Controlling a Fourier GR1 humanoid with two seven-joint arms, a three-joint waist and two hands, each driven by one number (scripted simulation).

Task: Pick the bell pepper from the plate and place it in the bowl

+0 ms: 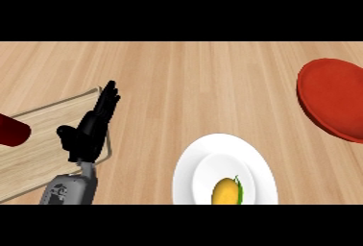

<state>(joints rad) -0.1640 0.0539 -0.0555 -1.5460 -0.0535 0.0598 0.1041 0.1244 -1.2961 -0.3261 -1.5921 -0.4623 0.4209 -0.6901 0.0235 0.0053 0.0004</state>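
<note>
The bell pepper [227, 191] is seen on the white plate [190, 168], well right of the left hand [89, 129], whose fingers are held straight, holding nothing; the red bowl [333, 98] lies beyond.

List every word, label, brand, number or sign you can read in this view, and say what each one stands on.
None: no readable text shows anywhere.
The white plate, the yellow bell pepper on it, the red bowl, the dark red cylinder at the view's left edge, the wooden board and the left hand all bear plain surfaces without print or marks.
</note>
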